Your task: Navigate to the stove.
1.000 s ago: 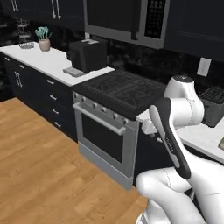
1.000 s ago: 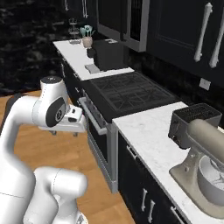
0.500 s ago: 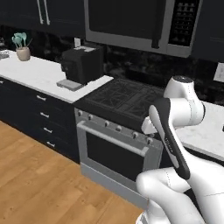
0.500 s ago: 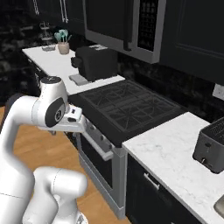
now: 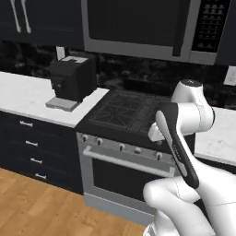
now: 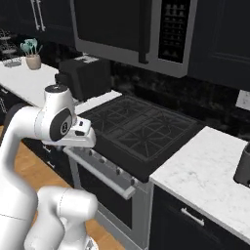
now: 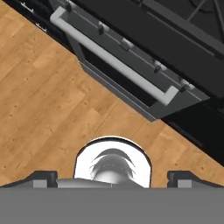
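Note:
The stove (image 5: pixel 123 113) stands straight ahead, a wide range with a black gas cooktop, grid grates, a knob row and a bar handle on its stainless front. In the right base view the stove (image 6: pixel 141 129) lies just beyond my folded arm. Looking down, the hand view has the stove (image 7: pixel 114 65) front and handle across its top, over the wooden floor. My gripper (image 7: pixel 112 179) points down at the floor, open, nothing between its dark fingertips (image 7: pixel 41 177).
A black coffee machine (image 5: pixel 71 80) sits on the white counter left of the range. A microwave (image 5: pixel 152 25) hangs above the cooktop. To the right runs a marble counter (image 6: pixel 205 180) with a dark appliance (image 6: pixel 244 166). Dark drawers (image 5: pixel 32 147) and wooden floor (image 5: pixel 37 203) lie at lower left.
The whole picture has shifted: the base has driven, and the stove now stands closer and more central in both base views. The arm's pose is unchanged.

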